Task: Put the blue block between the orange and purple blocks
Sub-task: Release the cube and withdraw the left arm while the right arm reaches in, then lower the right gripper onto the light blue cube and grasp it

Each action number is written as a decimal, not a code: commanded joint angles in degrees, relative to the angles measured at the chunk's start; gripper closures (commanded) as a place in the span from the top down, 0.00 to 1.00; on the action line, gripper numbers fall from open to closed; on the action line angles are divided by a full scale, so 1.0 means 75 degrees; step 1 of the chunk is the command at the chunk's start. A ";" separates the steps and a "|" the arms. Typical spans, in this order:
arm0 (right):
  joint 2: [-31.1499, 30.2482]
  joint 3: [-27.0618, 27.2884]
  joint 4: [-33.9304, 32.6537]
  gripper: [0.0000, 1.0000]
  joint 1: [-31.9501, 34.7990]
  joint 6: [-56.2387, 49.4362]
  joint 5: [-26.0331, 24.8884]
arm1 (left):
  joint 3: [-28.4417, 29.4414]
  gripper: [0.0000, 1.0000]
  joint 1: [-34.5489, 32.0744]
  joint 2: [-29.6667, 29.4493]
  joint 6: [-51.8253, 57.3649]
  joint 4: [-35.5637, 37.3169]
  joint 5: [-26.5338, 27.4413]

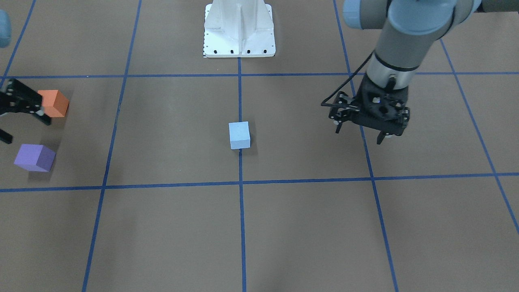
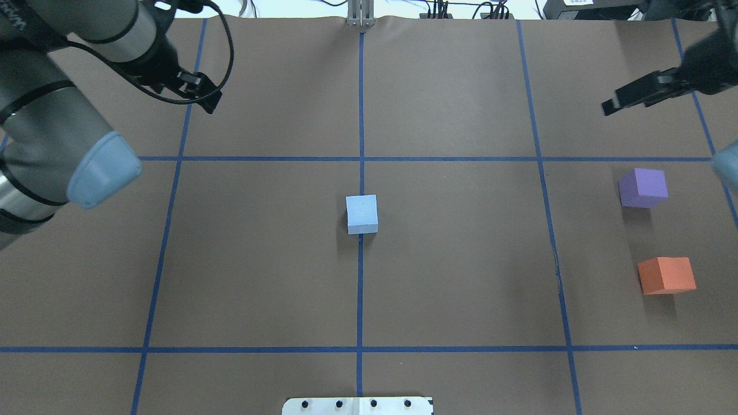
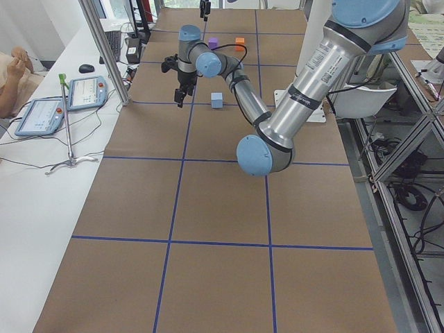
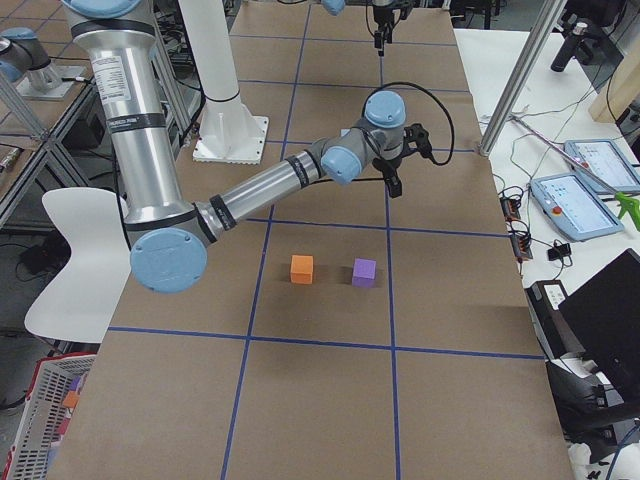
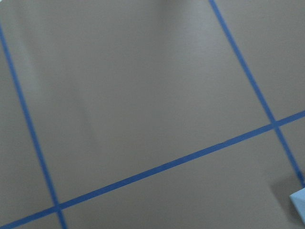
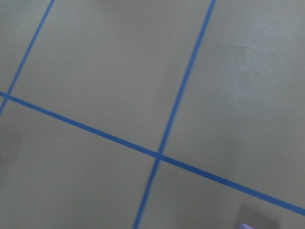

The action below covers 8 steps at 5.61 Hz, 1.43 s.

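The blue block (image 1: 239,135) sat alone on the centre tape line (image 1: 242,227) of the table (image 1: 162,235), untouched and well apart from both arms. The orange block (image 1: 54,103) and purple block (image 1: 35,157) lay far over on the robot's right with a modest gap between them. The left gripper (image 1: 359,136) hung above the table off to the blue block's side, its fingers spread and holding nothing. The right gripper (image 1: 24,129) hovered high above the table, well away from the orange block, also spread and empty (it was only partly in the front view, so I read this from two separated fingertips). The hazards, as I judged them, were three. The block seemed slightly turned against the grid, so a grasp not squared to its faces could twist or skid it. The gap looked not much wider than the block, so opening fingers could nudge a neighbour on release. If the left arm carried it across, it would enter the right arm's space.
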 commanded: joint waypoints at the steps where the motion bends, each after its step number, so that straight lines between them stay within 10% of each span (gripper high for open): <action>1: 0.1234 -0.0067 -0.0237 1.00 -0.1883 0.2097 -0.1349 | -0.0089 1.00 -0.0721 0.1569 0.0232 -0.0159 -0.0040; 5: 0.3622 -0.1126 -0.2418 1.00 -0.4233 0.3673 -0.3579 | 0.1056 1.00 -0.2769 0.3767 0.3217 -0.0946 -0.0497; 8: 0.4695 -0.3205 -0.2058 1.00 -0.4658 0.3782 -0.4344 | 0.2835 1.00 -0.4205 0.4273 0.4300 -0.2576 -0.2989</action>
